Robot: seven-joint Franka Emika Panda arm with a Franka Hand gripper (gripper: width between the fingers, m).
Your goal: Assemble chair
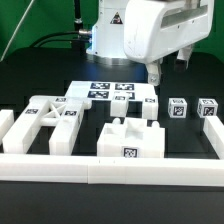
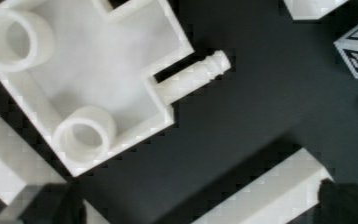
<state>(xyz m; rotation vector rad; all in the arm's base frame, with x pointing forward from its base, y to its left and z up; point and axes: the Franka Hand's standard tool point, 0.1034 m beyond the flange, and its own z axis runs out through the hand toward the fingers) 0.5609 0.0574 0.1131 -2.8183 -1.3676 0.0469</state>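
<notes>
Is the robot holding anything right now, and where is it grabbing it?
Nothing is held. The jaws stand open with nothing between them, up above the black table.

Black matte surface (image 1: 185,135). Thin flat white marker board (image 1: 110,93), printed with black-and-white square tags, lies flat near the far edge, mid-width. Long white plastic border rail (image 1: 110,172) runs along the near edge.

The black worktop (image 1: 185,138) carries the marker board (image 1: 110,92), white cut-out frames (image 1: 48,120), a chunky block (image 1: 130,140), a tagged cube (image 1: 178,108), a second cube (image 1: 207,107) and a border rail (image 1: 110,172).
</notes>
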